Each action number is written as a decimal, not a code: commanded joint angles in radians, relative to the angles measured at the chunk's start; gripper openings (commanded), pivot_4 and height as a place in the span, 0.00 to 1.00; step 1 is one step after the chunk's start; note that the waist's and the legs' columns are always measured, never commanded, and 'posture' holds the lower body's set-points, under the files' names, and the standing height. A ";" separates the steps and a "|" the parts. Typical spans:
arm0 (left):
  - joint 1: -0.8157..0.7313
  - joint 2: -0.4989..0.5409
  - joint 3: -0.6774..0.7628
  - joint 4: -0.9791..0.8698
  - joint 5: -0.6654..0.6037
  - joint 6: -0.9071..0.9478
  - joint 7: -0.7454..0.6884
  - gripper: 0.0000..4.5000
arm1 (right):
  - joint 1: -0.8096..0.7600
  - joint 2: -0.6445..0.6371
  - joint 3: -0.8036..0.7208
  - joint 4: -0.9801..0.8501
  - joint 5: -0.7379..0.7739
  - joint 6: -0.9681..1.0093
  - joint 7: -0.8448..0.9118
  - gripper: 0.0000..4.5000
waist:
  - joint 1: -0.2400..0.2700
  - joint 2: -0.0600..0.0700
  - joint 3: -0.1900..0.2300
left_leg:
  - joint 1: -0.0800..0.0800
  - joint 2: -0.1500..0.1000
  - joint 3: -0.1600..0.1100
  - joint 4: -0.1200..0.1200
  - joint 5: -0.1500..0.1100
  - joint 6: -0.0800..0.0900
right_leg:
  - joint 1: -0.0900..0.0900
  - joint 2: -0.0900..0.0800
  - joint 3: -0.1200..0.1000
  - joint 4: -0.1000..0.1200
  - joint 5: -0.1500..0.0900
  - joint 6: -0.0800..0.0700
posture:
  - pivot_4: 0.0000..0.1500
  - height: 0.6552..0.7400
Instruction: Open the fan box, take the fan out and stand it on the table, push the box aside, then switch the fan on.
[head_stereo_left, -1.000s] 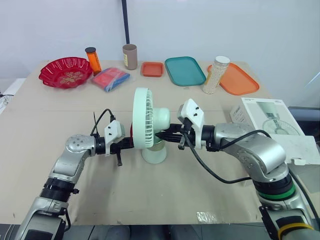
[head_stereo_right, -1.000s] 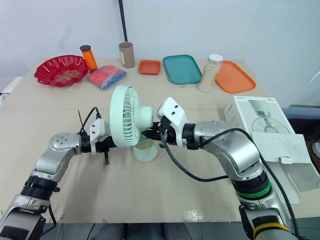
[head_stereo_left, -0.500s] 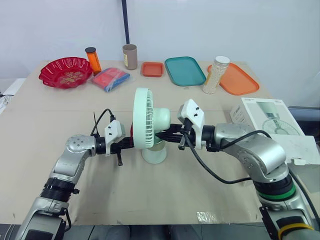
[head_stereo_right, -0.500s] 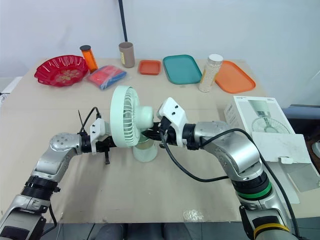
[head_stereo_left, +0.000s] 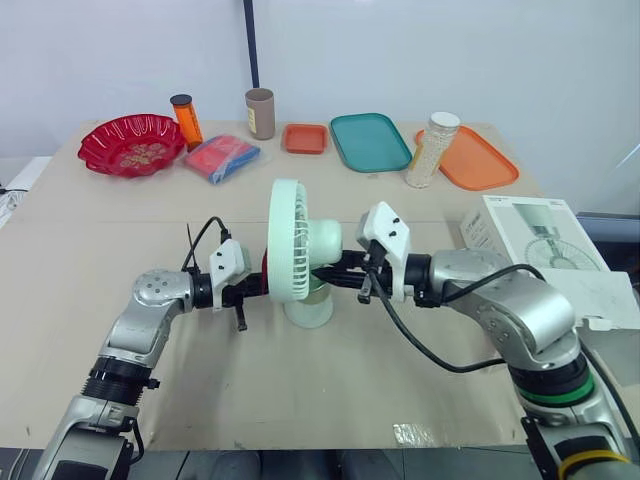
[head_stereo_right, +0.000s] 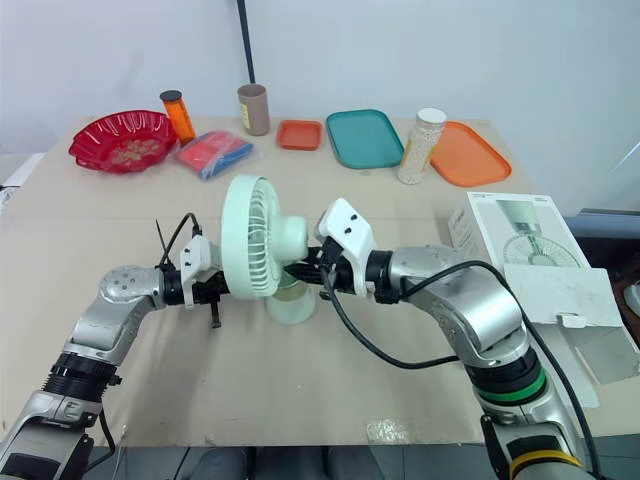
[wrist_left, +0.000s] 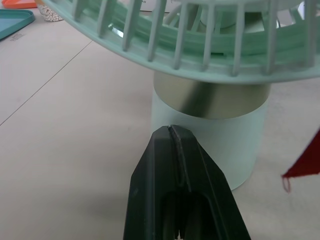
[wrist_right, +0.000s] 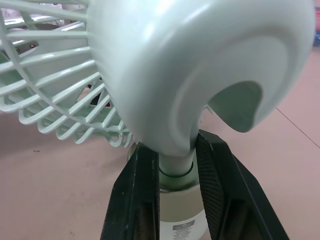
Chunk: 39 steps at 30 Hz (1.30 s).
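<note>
Fan (head_stereo_left: 300, 250) neck clamped by right end effector (wrist_right: 175, 147), base partly hidden.

Mint-green fan (head_stereo_left: 300, 245) stands upright; its white box (head_stereo_left: 535, 235) lies flat, well apart rightward.

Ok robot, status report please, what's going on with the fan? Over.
Left gripper shut, tip by the fan base. Right gripper clamped on the fan neck. Fan upright on the table, box off to the right. Nothing in the way.

No text I can read. Print on fan box (head_stereo_left: 530, 235) too small for me; small label (wrist_right: 183, 229) on fan (head_stereo_left: 300, 250) base likewise illegible.
</note>
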 joint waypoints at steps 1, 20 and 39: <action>0.019 0.016 0.025 -0.061 -0.029 0.020 0.006 0.01 | 0.015 -0.008 0.009 -0.012 -0.005 0.020 -0.006 0.20 | 0.000 0.000 0.000 | 0.000 0.000 0.000 0.000 0.000 0.000 | 0.000 0.000 0.000 0.000 0.000 0.000 | 1.00 1.00; 0.028 0.035 0.019 -0.036 -0.019 0.014 0.017 0.01 | 0.006 -0.009 0.002 -0.025 0.010 0.046 -0.006 0.20 | 0.000 0.000 0.000 | 0.000 0.000 0.000 0.000 0.000 0.000 | 0.000 0.000 0.000 0.000 0.000 0.000 | 1.00 1.00; 0.022 0.016 -0.007 -0.031 -0.009 0.006 0.012 0.01 | -0.006 -0.013 0.002 -0.023 0.019 0.058 -0.005 0.20 | 0.000 0.000 0.000 | 0.000 0.000 0.000 0.000 0.000 0.000 | 0.000 0.000 0.000 0.000 0.000 0.000 | 1.00 1.00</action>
